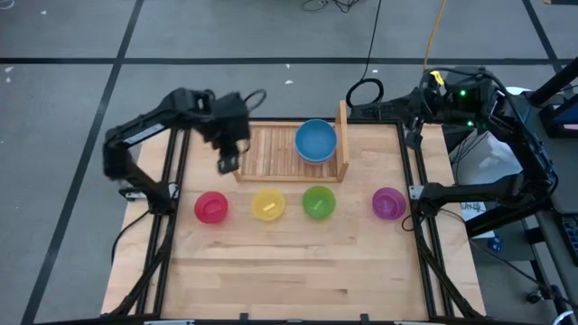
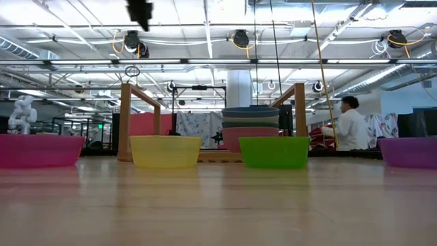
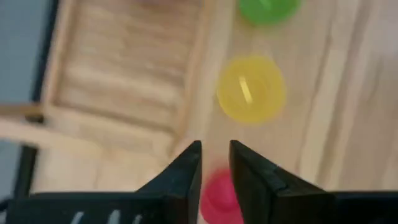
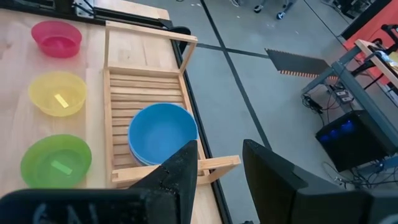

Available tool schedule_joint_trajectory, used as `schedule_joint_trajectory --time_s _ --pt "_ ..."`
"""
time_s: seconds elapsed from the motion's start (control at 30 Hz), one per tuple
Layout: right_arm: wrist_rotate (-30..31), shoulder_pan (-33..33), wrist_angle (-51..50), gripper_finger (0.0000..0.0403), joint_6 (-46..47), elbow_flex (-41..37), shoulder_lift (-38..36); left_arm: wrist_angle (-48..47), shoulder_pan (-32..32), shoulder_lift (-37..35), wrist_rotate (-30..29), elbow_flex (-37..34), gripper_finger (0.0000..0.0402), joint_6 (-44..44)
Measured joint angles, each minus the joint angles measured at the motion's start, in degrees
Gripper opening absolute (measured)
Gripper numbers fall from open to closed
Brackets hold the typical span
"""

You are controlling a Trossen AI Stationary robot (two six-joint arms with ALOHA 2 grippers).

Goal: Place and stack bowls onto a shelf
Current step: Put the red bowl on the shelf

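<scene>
From overhead I look straight down on the whole worktop (image 1: 298, 262), from well above it. My low camera sits at worktop level, facing the room behind. My left wrist camera looks down close on the shelf (image 3: 124, 68) and yellow bowl (image 3: 251, 89). My right wrist camera views from higher. All four share the shelf and yellow bowl.

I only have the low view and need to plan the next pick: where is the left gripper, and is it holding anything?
Observer: The left gripper hangs above the shelf's left end, open and holding nothing.
Operator: Is that half of the shelf free?
Observer: Only bare slats show there. The bowl stack, with the blue bowl on top, sits in the right half.
Operator: And the right arm?
Observer: The right gripper waits open by the table's far right corner.
</scene>
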Motion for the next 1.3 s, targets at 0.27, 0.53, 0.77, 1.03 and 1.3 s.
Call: schedule_joint_trajectory --time_s 0.27,0.53,0.77,1.03,1.3 --pt "-0.07 0.00 0.00 0.0121 -0.39 0.00 0.00 0.13 -5.80 -8.44 -0.38 -18.65 0.0086 -9.36" --pt "-0.11 0.00 0.00 0.0121 -0.39 0.00 0.00 1.88 -7.62 -10.15 -0.53 -34.50 0.0086 -11.32" --pt "-0.14 0.00 0.05 0.0121 0.09 0.00 0.00 14.36 -7.07 -10.07 0.54 -45.22 0.0086 -9.08" --pt "-0.16 0.00 0.27 0.0121 0.22 0.00 0.00 19.65 -5.32 -10.09 0.49 -52.94 0.0086 -2.36" --pt "-0.17 0.00 0.33 0.0121 0.24 0.00 0.00 23.39 -3.68 -10.09 -0.97 -60.00 0.0086 5.01"
